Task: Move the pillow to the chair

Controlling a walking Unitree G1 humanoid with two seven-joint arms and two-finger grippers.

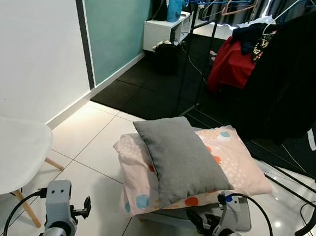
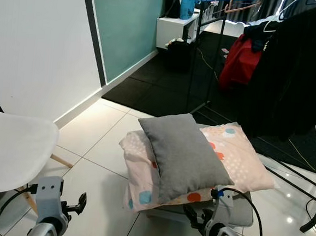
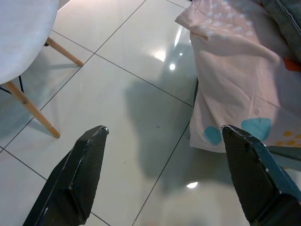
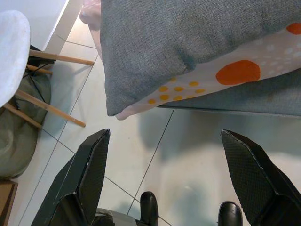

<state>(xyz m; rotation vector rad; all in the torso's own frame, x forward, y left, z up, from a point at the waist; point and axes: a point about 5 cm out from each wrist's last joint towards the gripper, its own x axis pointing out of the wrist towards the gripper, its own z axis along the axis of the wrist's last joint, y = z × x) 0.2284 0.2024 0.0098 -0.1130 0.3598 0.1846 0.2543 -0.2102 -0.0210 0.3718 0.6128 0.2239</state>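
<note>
In the centre of your head view, a plain grey fabric cushion [image 1: 183, 159] lies tilted on top of a larger pale pink pillow printed with orange and blue spots [image 1: 237, 157]. Both rest on a low grey padded stool [image 2: 238, 209] on the glossy white tiled floor [image 1: 98, 140]. A white moulded chair with slanted wooden legs [image 1: 7, 155] stands at the lower left edge of the frame, well apart from the pillows. At the upper right, dark and red clothes hang on a black metal clothes rack [image 1: 277, 62].

Your left gripper [image 3: 164, 179] hovers low over bare tiles between the chair and the stool, its two black fingers spread wide and holding nothing. Your right gripper [image 4: 164, 179] sits just below the front corner of the grey cushion, fingers likewise spread wide and empty.
</note>
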